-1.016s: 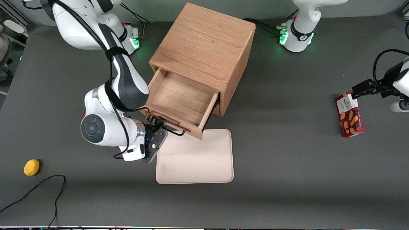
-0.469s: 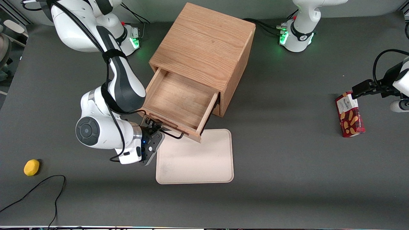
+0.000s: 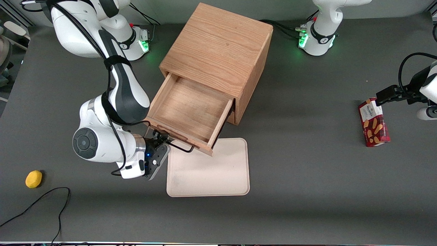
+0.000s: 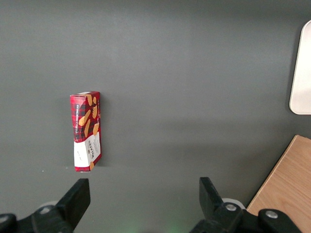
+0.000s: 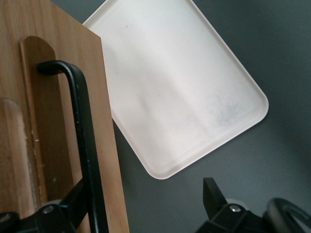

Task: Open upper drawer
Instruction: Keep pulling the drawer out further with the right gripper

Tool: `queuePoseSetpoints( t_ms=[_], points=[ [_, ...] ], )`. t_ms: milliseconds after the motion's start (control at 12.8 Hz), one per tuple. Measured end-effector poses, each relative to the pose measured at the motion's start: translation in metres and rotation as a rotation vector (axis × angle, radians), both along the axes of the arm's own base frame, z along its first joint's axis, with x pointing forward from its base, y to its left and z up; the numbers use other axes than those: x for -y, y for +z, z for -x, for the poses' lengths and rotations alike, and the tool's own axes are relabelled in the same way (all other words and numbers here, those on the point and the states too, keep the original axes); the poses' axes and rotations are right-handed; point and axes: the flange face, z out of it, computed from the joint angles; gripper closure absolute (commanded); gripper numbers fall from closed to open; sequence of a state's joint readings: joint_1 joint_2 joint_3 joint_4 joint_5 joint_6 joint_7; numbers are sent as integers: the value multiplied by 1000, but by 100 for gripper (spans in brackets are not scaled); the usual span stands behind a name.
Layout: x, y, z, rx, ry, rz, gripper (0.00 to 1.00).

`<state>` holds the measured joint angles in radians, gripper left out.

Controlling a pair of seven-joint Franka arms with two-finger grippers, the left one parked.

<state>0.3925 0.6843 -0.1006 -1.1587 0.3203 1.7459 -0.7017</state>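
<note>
The upper drawer (image 3: 191, 109) stands pulled well out of the oak cabinet (image 3: 218, 44), its light-wood inside bare. Its thin black wire handle (image 3: 181, 147) runs along the drawer front, nearest the front camera. My gripper (image 3: 159, 140) is at the handle's end toward the working arm. In the right wrist view the gripper (image 5: 143, 196) is open wide; the handle bar (image 5: 82, 131) passes just inside one finger (image 5: 73, 201), against the drawer front (image 5: 53, 97). The lower drawer is hidden under the upper one.
A cream tray (image 3: 208, 171) lies on the table under the drawer's front edge, also in the right wrist view (image 5: 180, 87). A yellow lemon-like object (image 3: 33, 179) and a black cable (image 3: 41, 201) lie toward the working arm's end. A red cookie box (image 3: 373, 122) lies toward the parked arm's end.
The arm has drawn away from the cabinet toward the working arm's end and the front camera. The drawer has slid a little farther out with it.
</note>
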Motion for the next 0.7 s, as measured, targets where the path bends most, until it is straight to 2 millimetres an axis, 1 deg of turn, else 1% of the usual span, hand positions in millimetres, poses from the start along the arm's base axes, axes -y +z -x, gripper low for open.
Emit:
queuePoseSetpoints(
  t_ms=[703],
  points=[
    [-1,-2,-11,30,-13,-21,0]
  ],
)
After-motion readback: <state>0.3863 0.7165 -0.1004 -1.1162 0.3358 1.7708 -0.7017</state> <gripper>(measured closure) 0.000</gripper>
